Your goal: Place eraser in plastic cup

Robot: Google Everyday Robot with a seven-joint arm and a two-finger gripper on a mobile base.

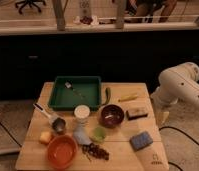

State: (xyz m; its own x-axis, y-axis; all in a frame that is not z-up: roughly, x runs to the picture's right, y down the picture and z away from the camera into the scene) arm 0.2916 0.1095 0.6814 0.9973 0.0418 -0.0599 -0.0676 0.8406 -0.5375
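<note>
Landmark: dark maroon round bowl (112, 116), standing right of centre on the pale wooden surface (120, 152).

Dark rectangular block eraser (137, 112): lies flat on the surface just right of the bowl, with a narrow gap between them. Its long axis runs roughly left to right across the view, and the right end is tilted slightly toward the far side. One short end faces the bowl and the other faces the tool. A paler band shows along its upper face.

Tool (162, 117): hangs below the white robot arm (180, 85), further right of the bowl, at the right edge of the surface. The eraser sits between the bowl and the tool, near the tool but apart from it. I cannot tell how far the tool is open, or whether it has hold of anything.

White round plastic cup (82, 114): upright, left of the bowl with a gap between them, against the near wall of the green rectangular plastic tray (90, 95).

Also noted:
- Small green cup (98, 134), just on the near side of the bowl.
- Blue rectangular pad (141, 140), on the near side of the bowl and to its right.
- Yellow stick-shaped item (128, 97), beyond the bowl and to its right.
- Orange round bowl (62, 151), on the near side and well left of the maroon bowl.
</note>
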